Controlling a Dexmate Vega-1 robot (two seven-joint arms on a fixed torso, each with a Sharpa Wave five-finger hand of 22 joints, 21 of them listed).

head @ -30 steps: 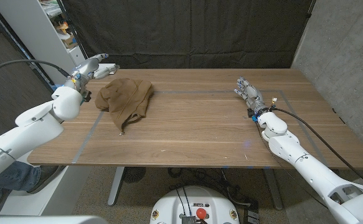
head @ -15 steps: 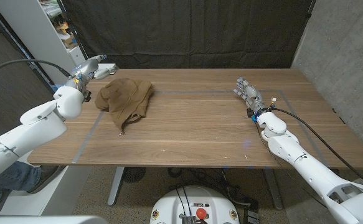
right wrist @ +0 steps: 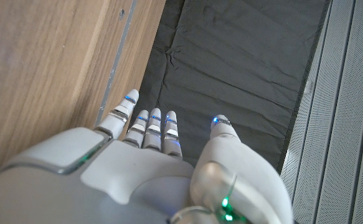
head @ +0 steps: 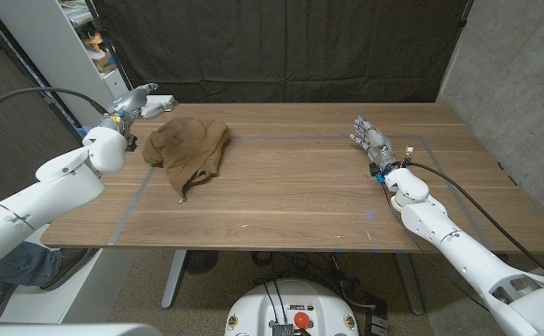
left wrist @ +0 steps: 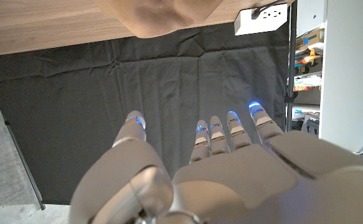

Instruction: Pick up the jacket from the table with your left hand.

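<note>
A crumpled brown jacket [head: 189, 146] lies on the wooden table [head: 299, 187] at its far left. My left hand [head: 132, 101] hovers over the table's far left corner, just left of the jacket and apart from it, fingers stretched out and holding nothing. In the left wrist view the hand [left wrist: 225, 168] has its fingers spread, with an edge of the jacket [left wrist: 159, 15] beyond them. My right hand [head: 369, 135] stands at the far right of the table, fingers straight and empty; the right wrist view shows the same hand [right wrist: 150, 162] beside the table surface.
A white power strip [head: 160, 102] sits at the table's far left corner, close to my left hand. Thin tape lines [head: 290, 138] mark a rectangle on the table. A black curtain [head: 281, 47] hangs behind, and a white shelf [head: 76, 47] stands at the far left.
My left arm has shifted slightly forward and right, its hand sinking a little near the far left corner. The jacket and the right hand have not moved.
</note>
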